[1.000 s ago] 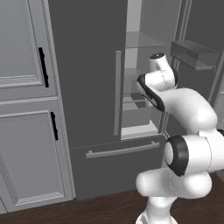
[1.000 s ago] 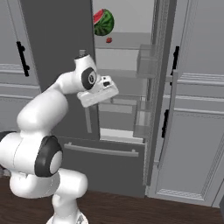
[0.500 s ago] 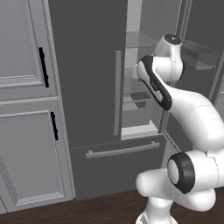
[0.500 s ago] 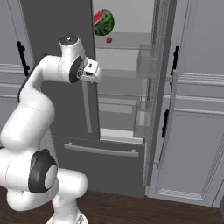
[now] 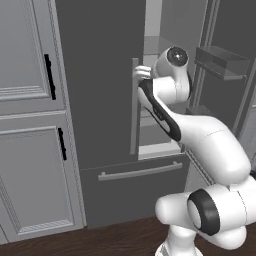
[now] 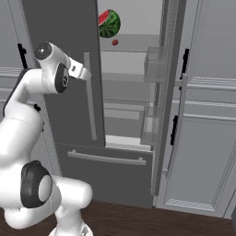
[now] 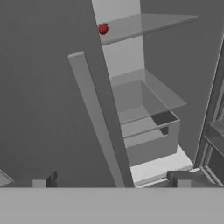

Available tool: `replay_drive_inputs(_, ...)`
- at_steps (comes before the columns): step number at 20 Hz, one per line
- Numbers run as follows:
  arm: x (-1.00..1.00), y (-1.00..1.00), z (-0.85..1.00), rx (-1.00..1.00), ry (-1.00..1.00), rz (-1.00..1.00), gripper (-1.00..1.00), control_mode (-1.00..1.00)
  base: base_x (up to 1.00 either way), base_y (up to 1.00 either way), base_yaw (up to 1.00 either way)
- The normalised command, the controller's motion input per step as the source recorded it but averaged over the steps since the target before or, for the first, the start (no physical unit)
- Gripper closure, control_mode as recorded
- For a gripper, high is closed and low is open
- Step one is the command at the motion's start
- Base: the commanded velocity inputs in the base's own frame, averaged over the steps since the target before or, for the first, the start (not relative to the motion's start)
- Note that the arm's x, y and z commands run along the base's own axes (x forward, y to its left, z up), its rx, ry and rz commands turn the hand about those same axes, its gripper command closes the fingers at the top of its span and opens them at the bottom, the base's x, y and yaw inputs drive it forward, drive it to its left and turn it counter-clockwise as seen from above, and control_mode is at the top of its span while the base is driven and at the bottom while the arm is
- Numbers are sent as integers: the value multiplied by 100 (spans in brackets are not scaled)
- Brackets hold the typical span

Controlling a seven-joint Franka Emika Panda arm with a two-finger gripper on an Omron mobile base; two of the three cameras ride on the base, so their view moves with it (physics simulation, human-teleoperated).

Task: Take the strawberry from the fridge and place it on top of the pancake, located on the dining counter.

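We saw the fridge (image 6: pixel 69 92) with its right door swung open, a watermelon piece (image 6: pixel 109 23) on the top shelf and the strawberry (image 6: pixel 115 42) just below and beside it, apart from it.

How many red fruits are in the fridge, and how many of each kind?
Strawberry: 1, small, on the top glass shelf
Watermelon piece: 1, big, with a green rind, just above and left of the strawberry
Total: 2 red fruits in the fridge
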Motion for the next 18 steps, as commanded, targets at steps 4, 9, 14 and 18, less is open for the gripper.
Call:
replay_drive_inputs(4,37,13,-18,-2,-1,4,-100,-100,0,0,0)
replay_drive_inputs(9,51,-2,-1,-10,16,21,-100,-100,0,0,0)
replay_drive_inputs(14,38,0,-21,-20,5,16,-100,-100,0,0,0)
replay_drive_inputs(18,16,0,-31,-11,-5,-3,-100,-100,0,0,0)
